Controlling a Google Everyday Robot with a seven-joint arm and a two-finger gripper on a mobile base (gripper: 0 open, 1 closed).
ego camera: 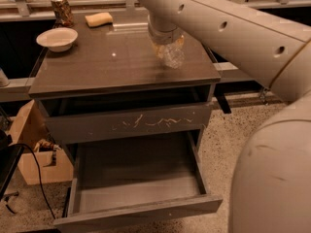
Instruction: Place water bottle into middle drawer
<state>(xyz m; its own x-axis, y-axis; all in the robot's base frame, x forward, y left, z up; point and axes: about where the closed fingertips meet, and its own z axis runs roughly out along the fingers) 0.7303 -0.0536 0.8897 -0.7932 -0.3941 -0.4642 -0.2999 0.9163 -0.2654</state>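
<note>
The water bottle (171, 54), clear plastic, is over the right part of the cabinet top (107, 62), tilted and directly under the arm's wrist. My gripper (167, 46) comes down from above and is shut on the bottle's upper part; the cap is hidden by it. The middle drawer (138, 178), with a plain front and smooth grey inside, is pulled far out below, at the bottom of the view. Above it, the drawer with pale scratches (131, 123) on its front stands slightly out.
A white bowl (57, 38), a patterned drink can (62, 9) and a yellow sponge (98, 19) are at the back left of the cabinet top. A cardboard box (30, 149) and a black cable (39, 174) are left of the cabinet. The arm's large body (272, 178) fills the right.
</note>
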